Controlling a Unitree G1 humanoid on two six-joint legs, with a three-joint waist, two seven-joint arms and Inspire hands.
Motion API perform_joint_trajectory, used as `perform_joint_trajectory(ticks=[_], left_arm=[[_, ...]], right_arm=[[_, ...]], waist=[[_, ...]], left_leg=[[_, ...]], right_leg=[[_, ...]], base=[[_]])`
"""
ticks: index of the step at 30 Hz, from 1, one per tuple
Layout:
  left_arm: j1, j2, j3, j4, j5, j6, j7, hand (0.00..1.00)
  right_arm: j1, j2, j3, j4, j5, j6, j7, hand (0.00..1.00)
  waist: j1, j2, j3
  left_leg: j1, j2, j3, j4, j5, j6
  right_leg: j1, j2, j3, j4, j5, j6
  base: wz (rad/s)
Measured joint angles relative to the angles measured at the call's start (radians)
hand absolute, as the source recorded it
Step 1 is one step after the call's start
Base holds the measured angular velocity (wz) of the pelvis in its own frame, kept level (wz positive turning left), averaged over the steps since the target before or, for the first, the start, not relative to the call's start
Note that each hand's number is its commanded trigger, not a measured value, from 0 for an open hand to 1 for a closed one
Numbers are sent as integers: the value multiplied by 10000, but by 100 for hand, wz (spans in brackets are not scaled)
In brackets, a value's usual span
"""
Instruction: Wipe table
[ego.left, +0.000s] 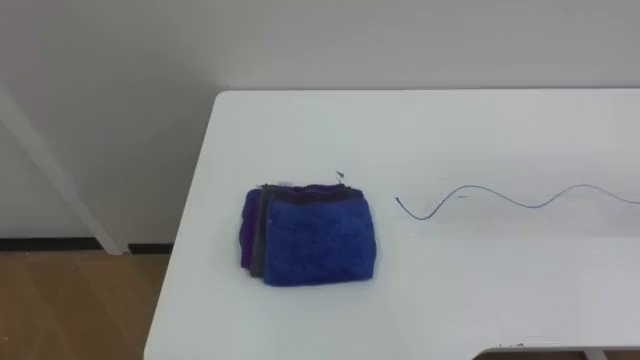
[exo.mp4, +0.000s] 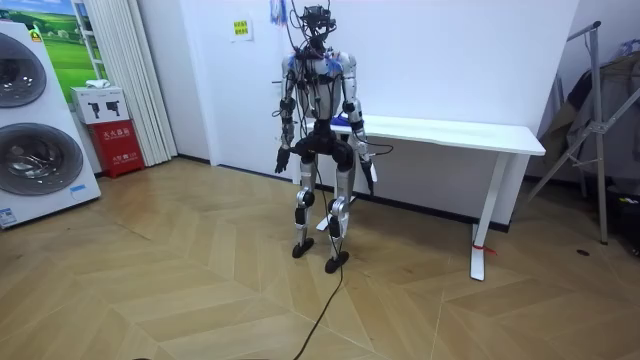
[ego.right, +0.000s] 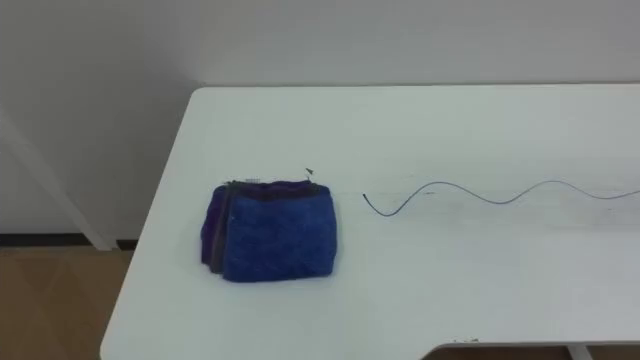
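Observation:
A folded blue cloth (ego.left: 308, 235) (ego.right: 272, 232) lies on the white table (ego.left: 450, 120) (exo.mp4: 470, 133) close to its left end, with darker purple and grey layers showing at its left side. A thin dark wavy line (ego.left: 500, 198) (ego.right: 470, 194) runs across the tabletop to the right of the cloth. In the room view I stand upright at the table's left end, facing the wall. Both arms hang down, left hand (exo.mp4: 282, 160) and right hand (exo.mp4: 370, 180) below the tabletop and away from the cloth.
The table's left edge (ego.left: 185, 230) drops to wooden floor (ego.left: 70, 305). A white wall stands behind the table. Washing machines (exo.mp4: 35, 130) and a red box (exo.mp4: 122, 145) stand at the room view's left, and a metal stand (exo.mp4: 600, 120) at its right.

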Motion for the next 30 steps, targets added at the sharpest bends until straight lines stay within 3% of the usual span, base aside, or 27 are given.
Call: perform_joint_trajectory(ticks=[15, 21, 24, 27, 29, 30], left_arm=[[-32, -8, -181, 37, -10, -77, -221, 0], [73, 0, -16, 202, -22, -38, -283, 0], [96, 14, 434, 198, -22, 12, -420, 0], [213, 29, 1418, 187, -14, 120, -430, 0], [282, 84, 2277, -13, -16, 205, -445, 0], [290, 128, 2466, -32, -17, 208, -435, 0]], right_arm=[[-48, 22, 362, 3, 184, -61, 9, 0], [-73, 25, 71, 298, 1730, -92, -259, 0], [35, -13, -863, 602, 3006, -99, -575, 0], [52, -119, -2558, 950, 4249, -80, -963, 0], [66, -410, -4073, 1031, 5226, -94, -1239, 0], [77, -524, -4372, 1086, 5492, -95, -1342, 0]], waist=[[41, 58, 11], [8, 38, 3], [-64, -22, -26], [-327, -106, -18], [-615, -241, -2], [-648, -269, -1]], left_leg=[[-212, -29, -19, 207, -28, 6], [-147, -34, -10, 199, -27, 6], [-131, -37, -20, 143, -27, 6], [45, -58, -109, 74, -27, 6], [44, -114, -150, 37, -25, 9], [33, -118, -146, 40, -24, 10]], right_leg=[[-17, -33, -80, -101, -17, -5], [-4, -30, -8, -154, -17, -4], [9, -30, -16, -178, -22, 5], [197, -45, -27, -185, -47, 32], [182, -83, -11, -182, -108, 42], [167, -85, -4, -178, -109, 43]], base=[[1], [-3], [0], [8], [4], [0]])
